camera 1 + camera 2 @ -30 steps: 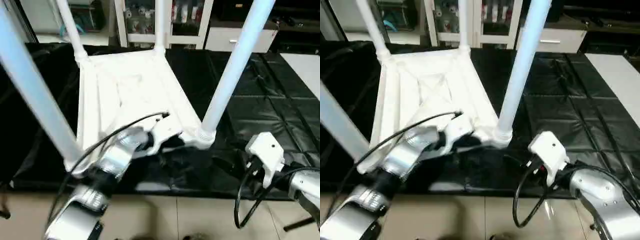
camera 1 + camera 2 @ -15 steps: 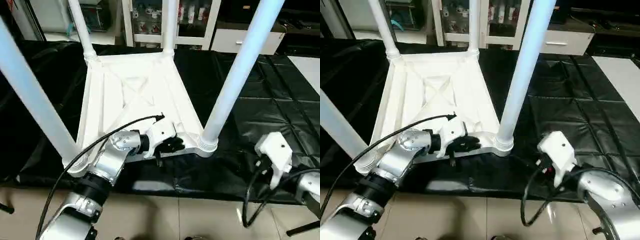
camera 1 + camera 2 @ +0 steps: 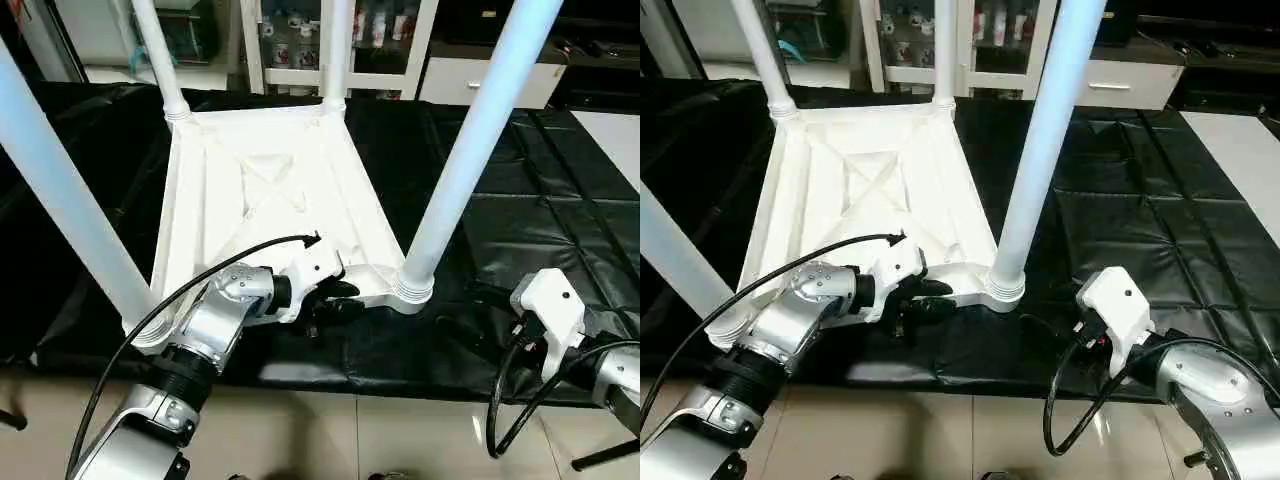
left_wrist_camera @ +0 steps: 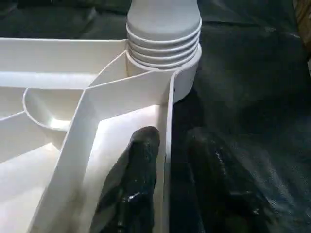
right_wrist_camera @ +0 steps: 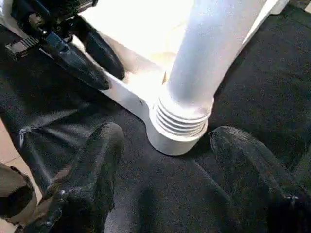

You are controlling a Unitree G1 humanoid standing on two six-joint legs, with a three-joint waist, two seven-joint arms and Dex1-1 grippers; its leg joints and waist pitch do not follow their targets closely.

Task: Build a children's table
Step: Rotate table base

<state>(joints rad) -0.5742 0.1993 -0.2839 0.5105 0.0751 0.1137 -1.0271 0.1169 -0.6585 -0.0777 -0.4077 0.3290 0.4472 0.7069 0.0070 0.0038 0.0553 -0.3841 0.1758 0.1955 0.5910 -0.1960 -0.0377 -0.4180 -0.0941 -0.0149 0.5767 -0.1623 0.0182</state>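
A: What does the head camera show?

B: The children's table (image 3: 270,190) lies upside down on a black mat (image 3: 520,200), its X-ribbed underside facing up. Four white legs (image 3: 470,140) stand up out of its corner sockets. The left gripper (image 3: 335,297) sits at the table's near rim, close to the near right corner socket (image 3: 412,288). The right gripper (image 5: 170,160) belongs to the arm whose white wrist housing (image 3: 552,305) hangs over the mat, to the right of that same socket. A pale tiled floor (image 3: 330,440) shows in front of the mat.

A: And the left wrist camera?

B: The left jaws straddle the table's thin near rim (image 4: 167,145): one black finger (image 4: 133,184) lies inside the rim on the white underside, the other lies outside over the mat. The jaws are parted a little, and whether they touch the rim I cannot tell. The ribbed base of the near right leg (image 4: 164,34) stands just beyond them.

A: The right wrist camera?

B: The right jaws stand wide open and hold nothing. Its two fingers (image 5: 82,179) hover above the mat, on either side of the near right socket (image 5: 175,136), apart from it. The left gripper's black fingers (image 5: 92,53) show beyond, at the rim.
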